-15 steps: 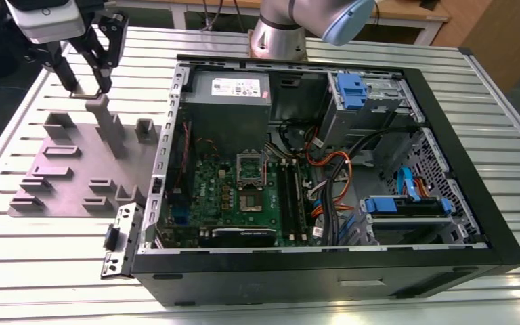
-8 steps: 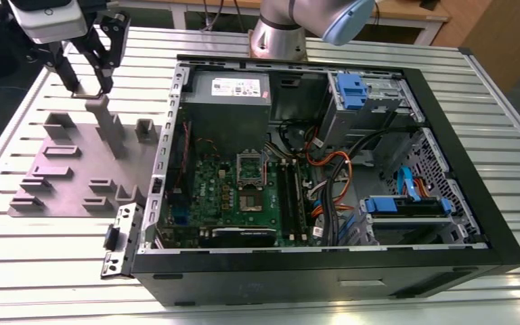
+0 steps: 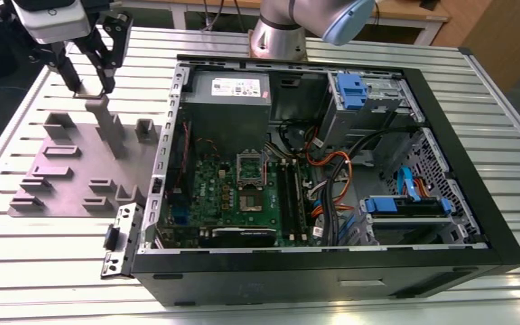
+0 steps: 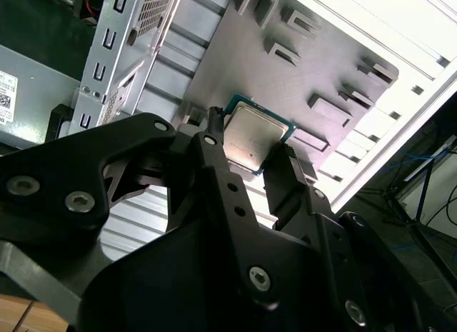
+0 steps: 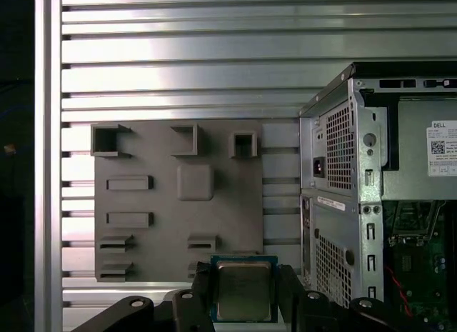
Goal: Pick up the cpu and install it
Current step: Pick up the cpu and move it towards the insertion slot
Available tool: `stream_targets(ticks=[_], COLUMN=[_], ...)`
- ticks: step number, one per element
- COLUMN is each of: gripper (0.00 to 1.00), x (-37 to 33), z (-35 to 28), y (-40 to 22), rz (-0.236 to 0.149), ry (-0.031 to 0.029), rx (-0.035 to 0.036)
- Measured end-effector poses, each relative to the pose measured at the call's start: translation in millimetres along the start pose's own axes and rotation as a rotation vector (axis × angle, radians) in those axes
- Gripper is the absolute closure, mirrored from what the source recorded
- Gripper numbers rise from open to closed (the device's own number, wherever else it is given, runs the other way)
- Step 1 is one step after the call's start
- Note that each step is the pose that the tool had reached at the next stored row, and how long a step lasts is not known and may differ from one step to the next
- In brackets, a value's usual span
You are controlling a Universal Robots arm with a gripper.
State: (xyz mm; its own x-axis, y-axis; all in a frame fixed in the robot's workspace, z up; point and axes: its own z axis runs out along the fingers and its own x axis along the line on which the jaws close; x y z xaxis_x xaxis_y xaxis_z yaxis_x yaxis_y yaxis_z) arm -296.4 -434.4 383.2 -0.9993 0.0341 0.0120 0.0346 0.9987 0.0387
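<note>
I'm clamping the cpu (image 5: pixel 244 289) by its edges in the gripper (image 3: pixel 89 89) over the grey fixture plate (image 5: pixel 164 203), probably sparing its contacts.

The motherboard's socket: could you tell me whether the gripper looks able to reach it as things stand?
Probably yes. The case is open on top, nothing covers the socket, and the orange cables run beside it. The gripper, shut on the cpu, hangs outside the case.
</note>
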Motion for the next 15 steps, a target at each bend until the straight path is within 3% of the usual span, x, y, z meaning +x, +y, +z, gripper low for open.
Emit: stream_targets(ticks=[15], gripper=[0.53], x=[-3.8], z=[-0.1], y=[0.1], rz=[0.000], ry=[0.0000], rx=[0.0000])
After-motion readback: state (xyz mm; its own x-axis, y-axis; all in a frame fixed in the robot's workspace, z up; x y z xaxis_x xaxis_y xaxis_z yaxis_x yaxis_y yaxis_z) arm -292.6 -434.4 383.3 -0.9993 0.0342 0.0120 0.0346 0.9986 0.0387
